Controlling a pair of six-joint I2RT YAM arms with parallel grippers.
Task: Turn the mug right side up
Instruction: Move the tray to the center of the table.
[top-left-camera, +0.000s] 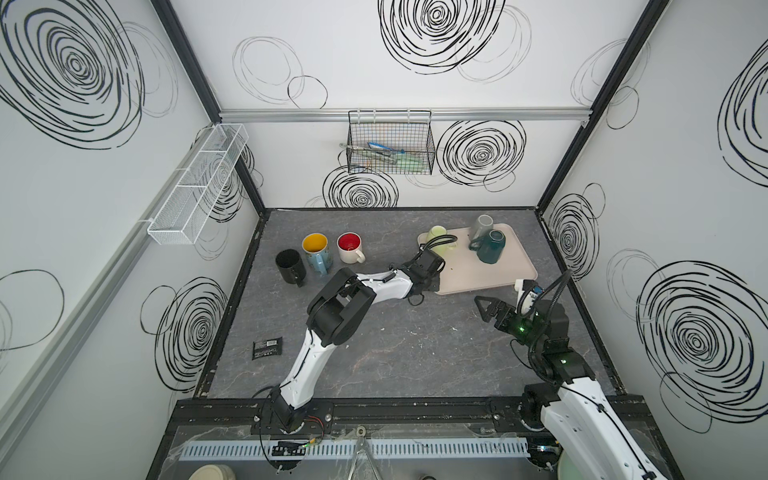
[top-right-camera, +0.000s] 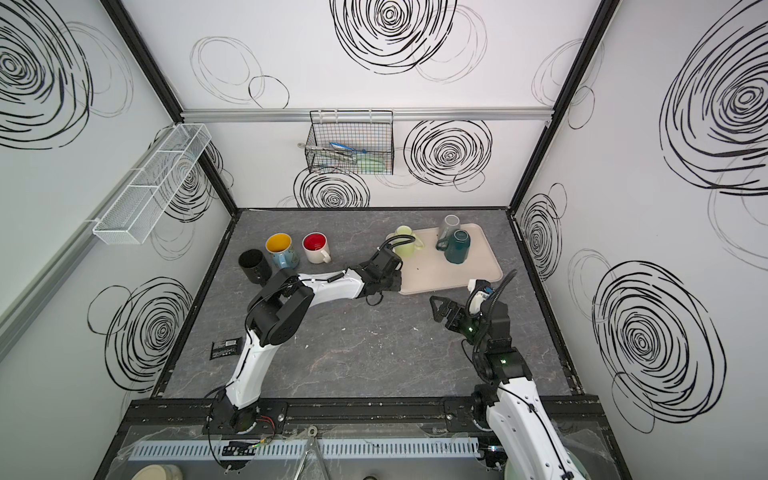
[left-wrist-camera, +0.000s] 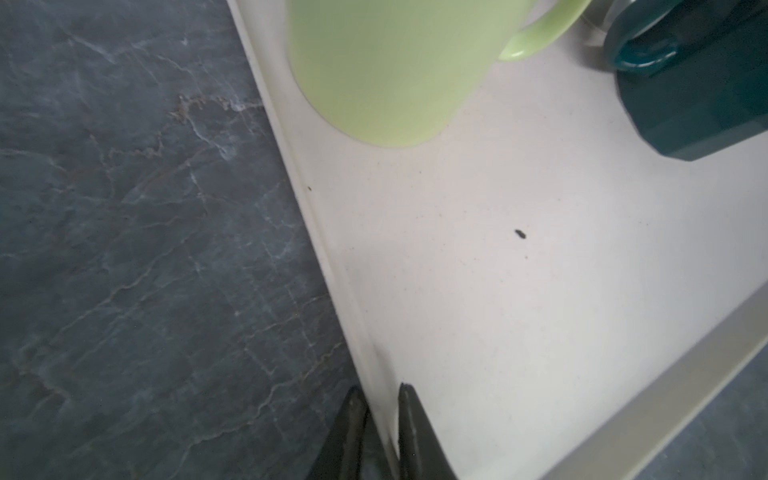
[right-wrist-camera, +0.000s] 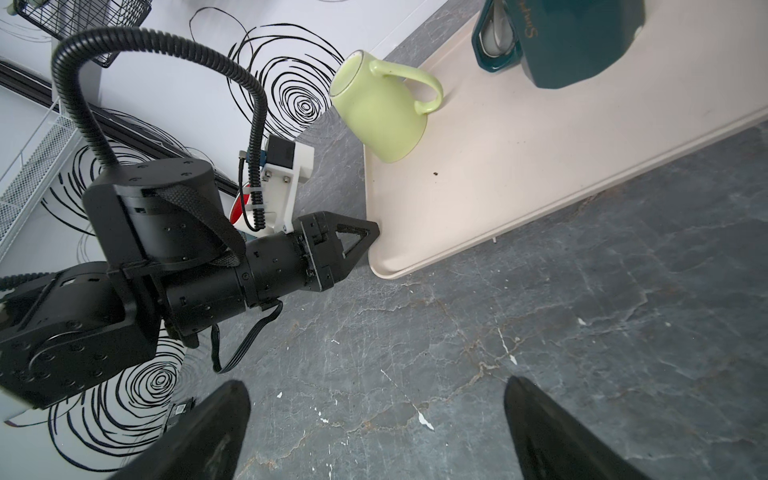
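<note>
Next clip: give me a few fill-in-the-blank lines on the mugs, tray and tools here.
The left tool pinches the rim of the ___.
On it, the green mug stands ___.
The right tool is ___, holding nothing.
The red-lined mug stands upright on the ___.
Missing words: tray; upside down; open; table.

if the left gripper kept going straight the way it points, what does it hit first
The left gripper sits on the tray rim. Straight on, it would probably meet the green mug first, though depth is unclear.
</note>
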